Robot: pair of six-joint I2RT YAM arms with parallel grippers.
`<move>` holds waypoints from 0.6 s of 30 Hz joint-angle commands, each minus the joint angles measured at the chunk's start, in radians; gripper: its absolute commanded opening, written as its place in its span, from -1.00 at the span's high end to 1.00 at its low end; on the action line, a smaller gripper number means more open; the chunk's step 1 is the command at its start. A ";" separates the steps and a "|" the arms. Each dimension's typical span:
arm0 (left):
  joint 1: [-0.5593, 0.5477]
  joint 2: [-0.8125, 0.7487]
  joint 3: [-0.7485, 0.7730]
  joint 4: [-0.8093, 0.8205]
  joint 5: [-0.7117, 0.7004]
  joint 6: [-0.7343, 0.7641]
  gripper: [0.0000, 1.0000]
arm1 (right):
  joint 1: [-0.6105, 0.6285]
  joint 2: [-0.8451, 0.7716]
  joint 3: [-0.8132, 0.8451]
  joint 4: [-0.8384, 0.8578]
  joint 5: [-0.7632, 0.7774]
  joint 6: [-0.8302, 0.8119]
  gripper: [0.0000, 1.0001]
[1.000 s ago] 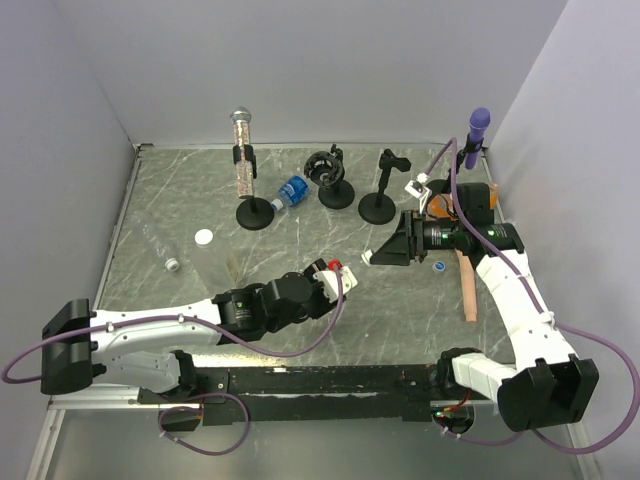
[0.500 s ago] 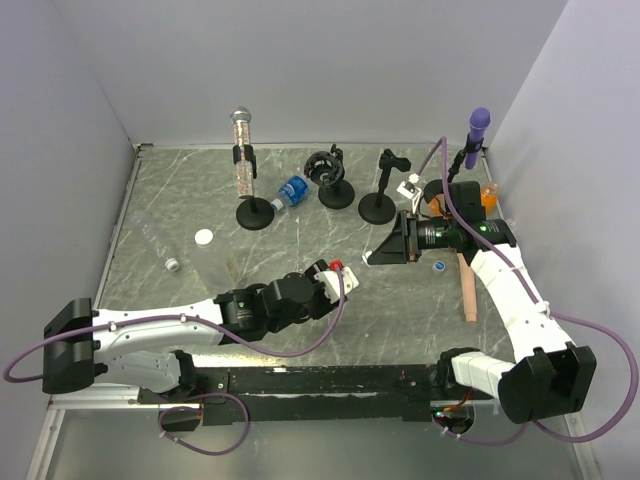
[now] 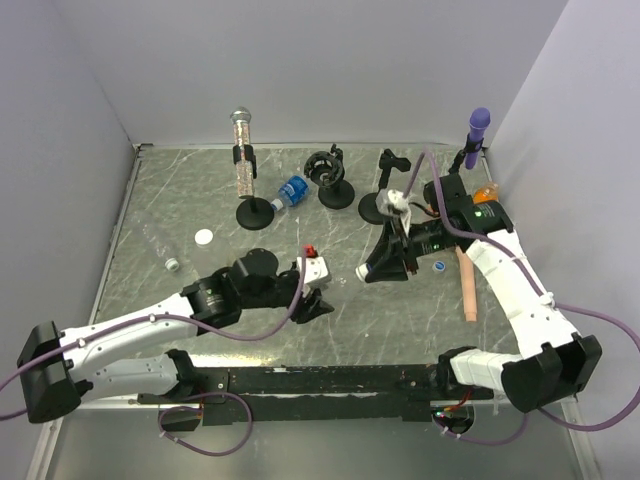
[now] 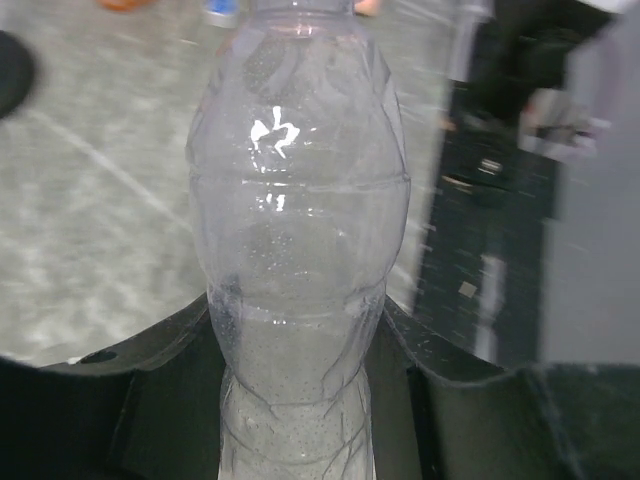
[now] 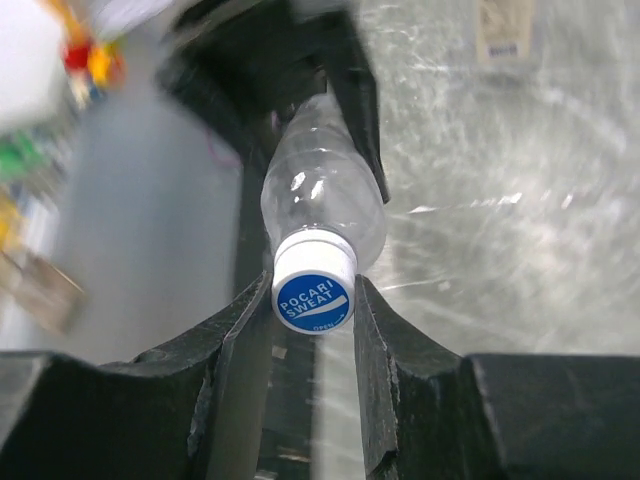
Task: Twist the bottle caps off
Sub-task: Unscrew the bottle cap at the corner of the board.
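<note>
A clear, unlabelled bottle [image 4: 299, 220] is held off the table between my two grippers. My left gripper [image 4: 298, 400] is shut on its lower body, one black jaw on each side. The bottle's cap [image 5: 313, 290] is white with a blue printed top. My right gripper [image 5: 312, 330] is shut on that cap, its fingers [image 5: 245, 350] pressing both sides. From above, the left gripper [image 3: 320, 303] and the right gripper [image 3: 366, 272] face each other near the table's middle. The clear bottle barely shows in that view.
A blue-labelled bottle [image 3: 292, 190], three black stands [image 3: 337, 190], a glitter microphone [image 3: 241, 150] and a purple microphone [image 3: 478, 125] stand at the back. Another clear bottle [image 3: 158, 245] lies left and a white-capped one stands beside it. A loose blue cap [image 3: 438, 267], a pink stick [image 3: 468, 285] and an orange bottle [image 3: 485, 192] lie right.
The right gripper was open; it has tilted down toward the left one and shut on the cap. The left arm has swung its elbow and turned the bottle toward it.
</note>
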 commanded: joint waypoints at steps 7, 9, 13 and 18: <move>0.138 0.008 0.049 0.006 0.404 -0.043 0.54 | 0.098 -0.114 -0.039 -0.016 0.077 -0.400 0.54; 0.138 0.000 0.042 0.010 0.341 -0.040 0.55 | 0.098 -0.095 -0.028 -0.044 0.060 -0.371 0.33; 0.138 -0.044 0.017 0.019 0.235 0.014 0.55 | 0.082 -0.109 -0.031 0.022 0.063 -0.155 -0.33; 0.125 -0.066 0.000 0.007 0.176 0.021 0.56 | -0.009 -0.146 0.010 0.114 0.009 0.100 -0.71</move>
